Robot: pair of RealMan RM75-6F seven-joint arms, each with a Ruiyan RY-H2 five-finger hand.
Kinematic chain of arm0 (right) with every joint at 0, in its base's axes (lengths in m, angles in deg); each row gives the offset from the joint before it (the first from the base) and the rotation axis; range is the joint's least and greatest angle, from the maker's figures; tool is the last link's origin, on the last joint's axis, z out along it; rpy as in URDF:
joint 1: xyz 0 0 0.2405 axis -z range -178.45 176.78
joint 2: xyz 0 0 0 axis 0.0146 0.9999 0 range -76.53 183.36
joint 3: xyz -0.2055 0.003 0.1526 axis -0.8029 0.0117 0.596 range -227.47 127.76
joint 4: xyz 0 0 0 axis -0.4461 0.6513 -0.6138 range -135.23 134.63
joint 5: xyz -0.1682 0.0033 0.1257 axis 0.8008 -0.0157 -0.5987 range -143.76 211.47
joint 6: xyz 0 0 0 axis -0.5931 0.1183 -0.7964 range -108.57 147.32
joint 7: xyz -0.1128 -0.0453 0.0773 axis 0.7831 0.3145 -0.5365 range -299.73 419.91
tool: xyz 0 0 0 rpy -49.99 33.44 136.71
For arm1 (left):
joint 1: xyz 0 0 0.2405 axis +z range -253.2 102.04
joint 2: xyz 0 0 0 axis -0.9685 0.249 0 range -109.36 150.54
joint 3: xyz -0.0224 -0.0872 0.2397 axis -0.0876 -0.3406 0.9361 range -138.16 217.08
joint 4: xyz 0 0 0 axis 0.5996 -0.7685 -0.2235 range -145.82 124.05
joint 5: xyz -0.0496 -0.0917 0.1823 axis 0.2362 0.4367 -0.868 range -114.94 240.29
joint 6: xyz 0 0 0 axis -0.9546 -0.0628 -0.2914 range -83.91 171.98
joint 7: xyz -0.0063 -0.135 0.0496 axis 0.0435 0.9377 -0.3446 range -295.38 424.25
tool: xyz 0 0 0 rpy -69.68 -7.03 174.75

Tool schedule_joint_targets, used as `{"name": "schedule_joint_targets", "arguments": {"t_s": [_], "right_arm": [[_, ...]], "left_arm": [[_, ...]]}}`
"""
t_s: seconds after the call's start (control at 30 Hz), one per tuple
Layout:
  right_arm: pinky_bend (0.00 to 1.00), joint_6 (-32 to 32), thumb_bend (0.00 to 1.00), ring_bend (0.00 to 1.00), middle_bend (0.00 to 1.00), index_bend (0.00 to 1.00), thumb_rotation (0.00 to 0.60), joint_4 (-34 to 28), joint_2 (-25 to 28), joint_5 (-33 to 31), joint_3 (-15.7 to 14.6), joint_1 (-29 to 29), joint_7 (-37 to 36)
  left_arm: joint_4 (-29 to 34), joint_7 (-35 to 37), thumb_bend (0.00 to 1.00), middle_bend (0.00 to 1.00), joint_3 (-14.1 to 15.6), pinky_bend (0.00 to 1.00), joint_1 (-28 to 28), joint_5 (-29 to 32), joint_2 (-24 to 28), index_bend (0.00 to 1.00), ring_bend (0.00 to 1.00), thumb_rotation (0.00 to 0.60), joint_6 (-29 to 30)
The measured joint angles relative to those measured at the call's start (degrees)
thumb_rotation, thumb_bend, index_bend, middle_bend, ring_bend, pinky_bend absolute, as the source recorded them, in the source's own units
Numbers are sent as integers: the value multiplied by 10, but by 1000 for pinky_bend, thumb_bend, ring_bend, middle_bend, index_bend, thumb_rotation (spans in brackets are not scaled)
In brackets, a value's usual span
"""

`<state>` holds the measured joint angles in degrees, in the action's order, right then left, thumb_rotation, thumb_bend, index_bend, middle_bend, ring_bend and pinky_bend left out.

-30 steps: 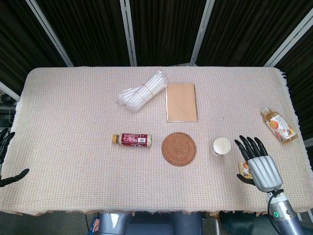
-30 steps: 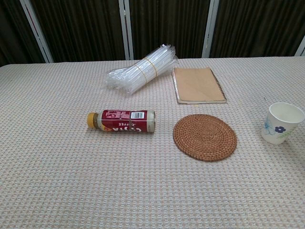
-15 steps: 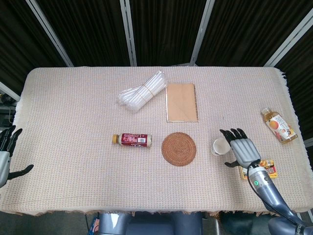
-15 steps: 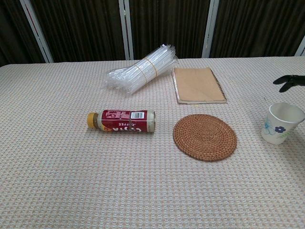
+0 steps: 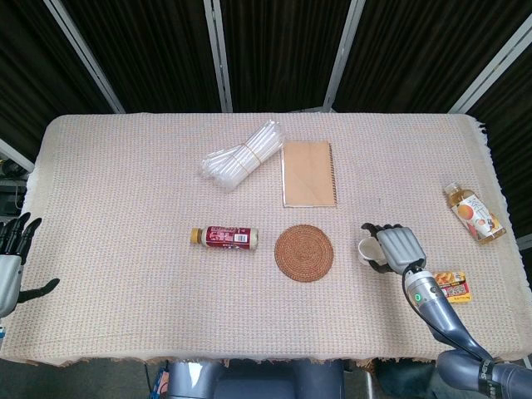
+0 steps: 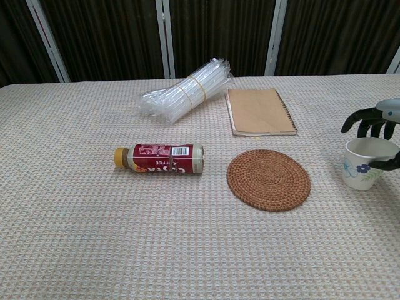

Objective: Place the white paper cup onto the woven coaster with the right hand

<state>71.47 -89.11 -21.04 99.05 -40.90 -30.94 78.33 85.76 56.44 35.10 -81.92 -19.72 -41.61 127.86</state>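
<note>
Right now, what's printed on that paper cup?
A blue flower on the white cup, clearest in the chest view.

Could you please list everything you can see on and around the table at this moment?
paper cup: one, white with a blue flower print, upright right of the coaster
woven coaster: one, brown, round, table centre
coffee bottle: one, red label, yellow cap, lying left of the coaster
notebook: one, tan, spiral-bound, behind the coaster
bundle of clear tubes: one, transparent, left of the notebook
juice bottle: one, orange, lying near the right edge
snack packet: one, orange-yellow, front right
tablecloth: one, beige, covering the table
right hand: one, grey with black fingers, curled around the cup
left hand: one, dark, off the table's left edge, holding nothing
</note>
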Motion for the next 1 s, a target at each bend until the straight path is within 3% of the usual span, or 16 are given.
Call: {"name": "schedule_joint_targets", "arguments": {"t_s": [0.27, 0.6, 1.0], "right_arm": [[358, 16, 271, 351, 384, 248, 600, -13, -1, 7, -2, -5, 11], [358, 32, 272, 339, 384, 237, 600, -117, 20, 51, 22, -42, 34], [358, 15, 272, 337, 384, 237, 600, -99, -64, -9, 39, -132, 176]], "left_arm": [[-1, 0, 0, 0, -1, 0, -2, 7, -1, 0, 0, 600, -5], [-8, 3, 0, 0, -10, 0, -10, 37, -1, 0, 0, 600, -25], [-20, 15, 0, 0, -17, 0, -13, 64, 1, 0, 0, 600, -38]]}}
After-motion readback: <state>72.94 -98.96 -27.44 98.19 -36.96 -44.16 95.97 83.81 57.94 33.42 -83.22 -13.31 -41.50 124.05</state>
